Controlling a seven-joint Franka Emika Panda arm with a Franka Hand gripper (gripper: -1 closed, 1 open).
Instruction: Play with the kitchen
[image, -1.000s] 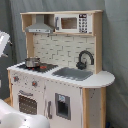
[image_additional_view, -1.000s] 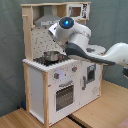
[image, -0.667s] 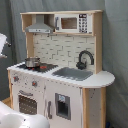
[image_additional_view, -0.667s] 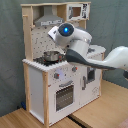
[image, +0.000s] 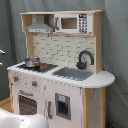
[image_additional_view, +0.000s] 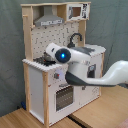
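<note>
Your kitchen fills the centre of both exterior views, standing upright: white cabinet, light-wood frame. In the second exterior view your arm enters from the right edge and runs leftward across the kitchen's front, wrist at counter height with a blue light facing the camera. Gripper open. Grey sink mid-counter, black faucet behind it. Small pot on the stovetop, left of frame.
</note>
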